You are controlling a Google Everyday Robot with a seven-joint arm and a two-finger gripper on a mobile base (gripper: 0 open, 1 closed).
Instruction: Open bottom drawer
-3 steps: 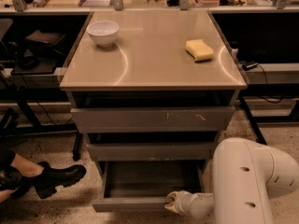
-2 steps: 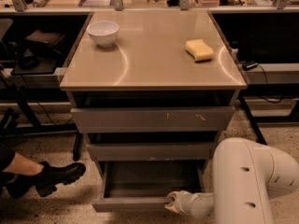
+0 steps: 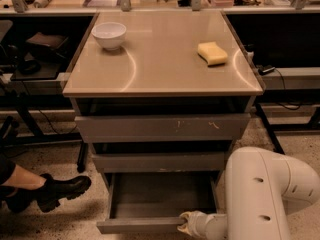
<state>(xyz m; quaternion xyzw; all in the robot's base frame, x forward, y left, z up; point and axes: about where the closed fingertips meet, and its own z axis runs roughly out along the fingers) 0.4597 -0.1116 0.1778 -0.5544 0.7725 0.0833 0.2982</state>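
The bottom drawer [image 3: 160,199] of the grey cabinet stands pulled out, its shallow grey box showing and nothing visible inside. Its plain flat front [image 3: 137,226] is at the lower edge of the camera view. My gripper [image 3: 186,223] sits at the right end of that front, touching its top edge. My white arm [image 3: 260,194] bends in from the lower right and hides the drawer's right corner. The two drawers above, the widest with pale scratch marks [image 3: 162,128] and the mid-width one [image 3: 160,162], are closed.
A white bowl [image 3: 109,35] and a yellow sponge [image 3: 212,53] lie on the cabinet's tan top [image 3: 160,69]. A person's leg in a black boot [image 3: 55,190] rests on the floor at the left. Dark desks with cables flank the cabinet.
The black boot at the left has not visibly moved. The gripper, arm and drawer have moved a little toward the camera.
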